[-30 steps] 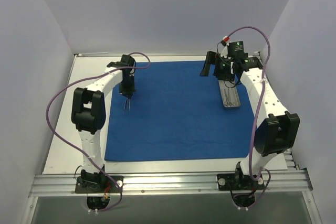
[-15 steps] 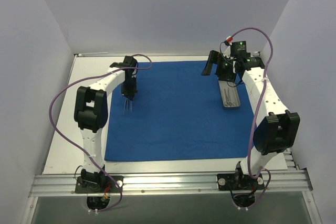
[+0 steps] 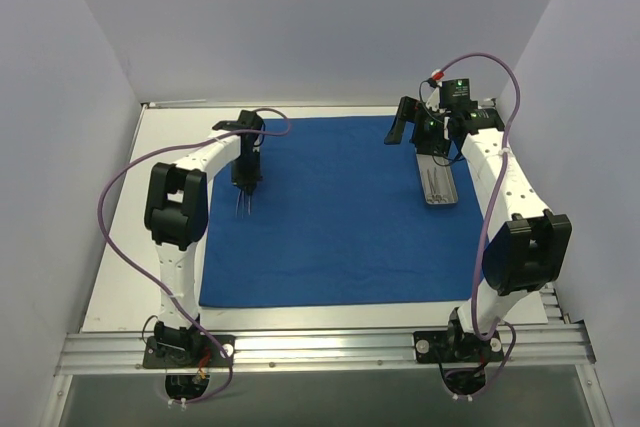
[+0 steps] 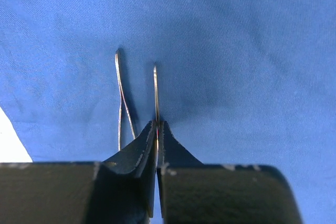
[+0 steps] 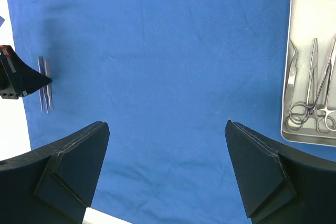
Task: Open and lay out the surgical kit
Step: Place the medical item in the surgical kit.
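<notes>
Blue cloth flat | left claw pinching tweezers, rear hidden | right claw wide, empty

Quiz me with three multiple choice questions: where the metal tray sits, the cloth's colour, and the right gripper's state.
1. Where is the metal tray?
A) on the cloth, right part
B) on bare table
C) under the cloth
2. What colour is the cloth?
A) green
B) white
C) blue
3. The right gripper is:
A) shut on the tray
B) open and empty
C) shut on the cloth
Answers:
1. A: it lies on the cloth at right.
2. C: the sheet is blue.
3. B: fingers wide apart, nothing between.
</notes>
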### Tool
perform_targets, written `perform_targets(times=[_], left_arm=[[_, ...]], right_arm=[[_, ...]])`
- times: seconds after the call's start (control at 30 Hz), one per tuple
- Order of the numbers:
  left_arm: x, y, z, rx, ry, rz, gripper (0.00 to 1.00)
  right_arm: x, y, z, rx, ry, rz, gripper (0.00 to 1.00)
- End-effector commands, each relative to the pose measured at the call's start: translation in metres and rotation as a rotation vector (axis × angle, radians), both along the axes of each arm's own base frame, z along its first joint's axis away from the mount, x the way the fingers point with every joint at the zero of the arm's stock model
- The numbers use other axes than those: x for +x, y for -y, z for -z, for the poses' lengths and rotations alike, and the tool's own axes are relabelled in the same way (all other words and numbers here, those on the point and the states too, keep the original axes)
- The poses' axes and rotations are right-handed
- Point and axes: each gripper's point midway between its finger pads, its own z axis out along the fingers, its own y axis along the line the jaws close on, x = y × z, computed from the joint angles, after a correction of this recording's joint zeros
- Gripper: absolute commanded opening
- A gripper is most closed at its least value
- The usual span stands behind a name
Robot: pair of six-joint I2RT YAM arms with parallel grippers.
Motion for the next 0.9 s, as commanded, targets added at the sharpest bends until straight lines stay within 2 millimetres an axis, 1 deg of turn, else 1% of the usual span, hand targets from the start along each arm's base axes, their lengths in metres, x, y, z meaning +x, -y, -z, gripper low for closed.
perform_targets(times=[0.0, 0.07, 0.2, 0.3, 0.4, 0.6, 0.7, 0.87], left_arm=[[0.007, 0.003, -0.006, -0.006, 0.018, -0.006, 0.09], [0.006, 0.004, -0.004, -0.008, 0.012, -0.007, 0.10], [0.006, 0.004, -0.004, -0.006, 0.012, -0.008, 0.17], [0.006, 0.003, -0.005, -0.003, 0.013, -0.008, 0.20], [0.006, 0.002, -0.006, 0.003, 0.013, -0.008, 0.20], [0.007, 0.004, -0.018, -0.007, 0.032, -0.004, 0.23], [0.009, 0.003, -0.025, -0.010, 0.047, -0.006, 0.24], [0.008, 0.004, -0.031, -0.014, 0.054, -0.004, 0.25]], right_arm=[[-0.006, 0.004, -0.002, -0.002, 0.001, -0.008, 1.00], [-0.006, 0.003, -0.003, 0.000, 0.005, -0.009, 1.00], [-0.007, 0.003, -0.001, 0.000, 0.001, -0.011, 1.00], [-0.008, 0.004, 0.000, 0.001, 0.000, -0.011, 1.00], [-0.009, 0.003, -0.001, 0.003, 0.004, -0.011, 1.00], [-0.010, 0.003, 0.001, 0.009, 0.002, -0.011, 1.00], [-0.009, 0.002, -0.002, 0.012, 0.010, -0.011, 1.00], [-0.010, 0.002, -0.001, 0.015, 0.008, -0.012, 1.00]])
